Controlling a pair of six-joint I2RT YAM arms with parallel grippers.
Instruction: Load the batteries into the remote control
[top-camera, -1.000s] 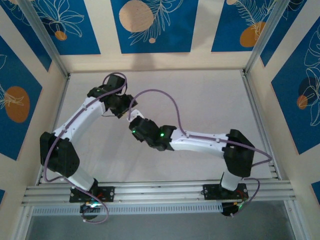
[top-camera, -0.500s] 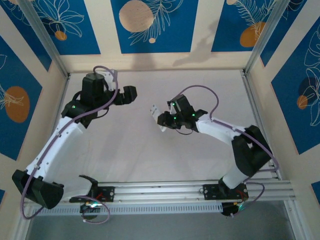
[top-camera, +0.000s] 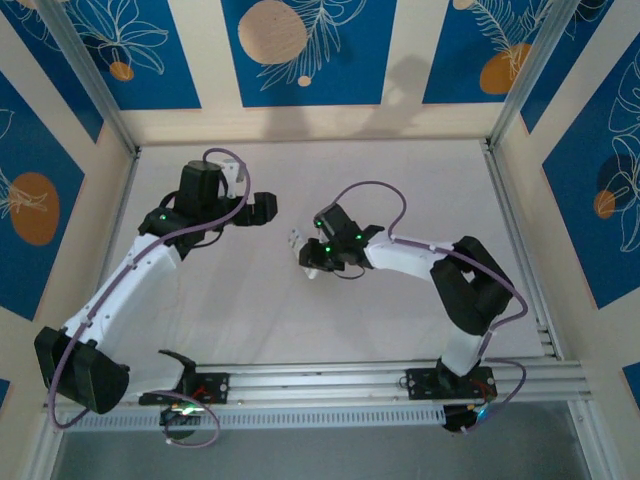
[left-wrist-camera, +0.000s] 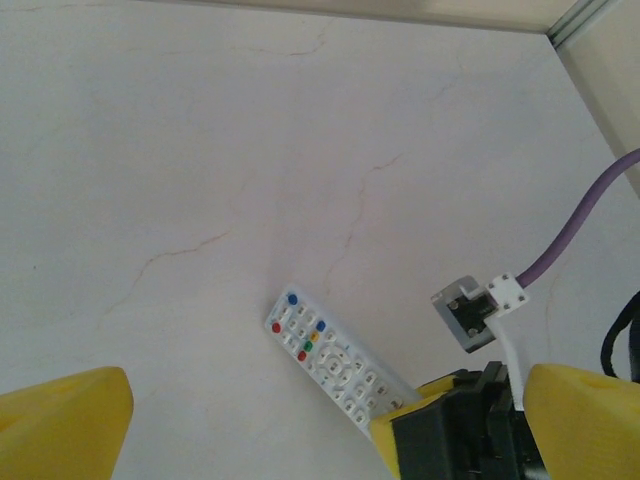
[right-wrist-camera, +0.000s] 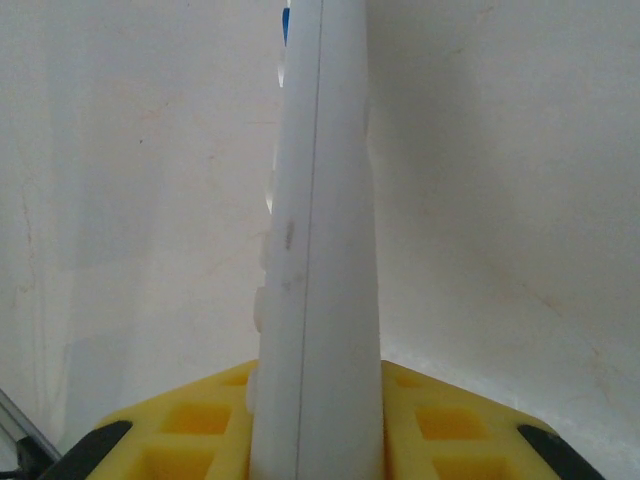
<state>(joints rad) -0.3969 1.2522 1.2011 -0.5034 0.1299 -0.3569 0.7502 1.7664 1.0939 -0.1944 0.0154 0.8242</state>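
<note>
A: Status?
B: Right gripper clamped on remote control, mid-table. Left gripper jaws wide apart, empty, just beside it.
A: Batteries loaded?
B: Can't tell, back side hidden. Probably all left.

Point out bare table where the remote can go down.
Bare table runs along the back wall and right rail, and in front between the two arms toward the near rail. It is crowded mid-table, where the open left end effector faces the right end effector gripping the remote control.
</note>
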